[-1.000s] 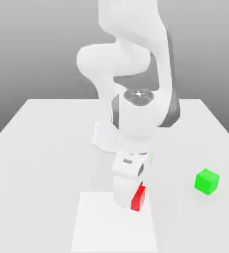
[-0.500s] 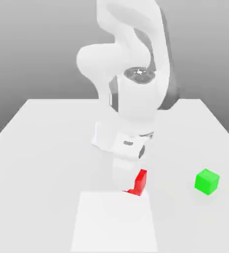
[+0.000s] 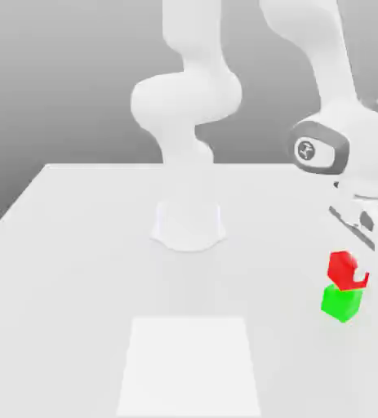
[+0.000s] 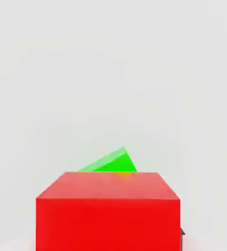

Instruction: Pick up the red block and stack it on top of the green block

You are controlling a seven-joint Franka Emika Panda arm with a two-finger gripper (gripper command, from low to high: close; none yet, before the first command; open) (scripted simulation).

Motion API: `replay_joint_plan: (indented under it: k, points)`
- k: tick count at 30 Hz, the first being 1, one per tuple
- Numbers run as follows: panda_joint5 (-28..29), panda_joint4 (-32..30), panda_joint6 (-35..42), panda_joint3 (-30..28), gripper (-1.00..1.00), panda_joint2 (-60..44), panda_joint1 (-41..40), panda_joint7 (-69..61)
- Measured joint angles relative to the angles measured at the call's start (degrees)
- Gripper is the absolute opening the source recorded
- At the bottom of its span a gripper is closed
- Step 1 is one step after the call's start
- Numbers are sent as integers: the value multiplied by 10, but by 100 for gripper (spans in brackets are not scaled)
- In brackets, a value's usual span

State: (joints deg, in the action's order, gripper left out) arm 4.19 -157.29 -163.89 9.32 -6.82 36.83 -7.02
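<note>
The red block (image 3: pixel 344 267) is right over the green block (image 3: pixel 340 303) at the exterior view's right, slightly turned relative to it. I cannot tell whether the two touch. My gripper's fingers are around the red block, under the white hand (image 3: pixel 365 219). From the hand view the red block (image 4: pixel 107 211) is very close, and a corner of the green block (image 4: pixel 110 162) peeks out from behind it.
The arm's white base (image 3: pixel 189 225) stands at the middle of the white table (image 3: pixel 69 269). A lighter square patch (image 3: pixel 190 364) lies on the table near its front edge. The stacked blocks are close to the table's right edge.
The arm has swung from the middle of the table to the exterior view's right. It carried the red block from beside the lighter patch to above the green block.
</note>
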Motion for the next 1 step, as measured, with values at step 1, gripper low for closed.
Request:
replay_joint_plan:
  k: [1]
  points:
    - [0,0,0,0,100,0,0,0]
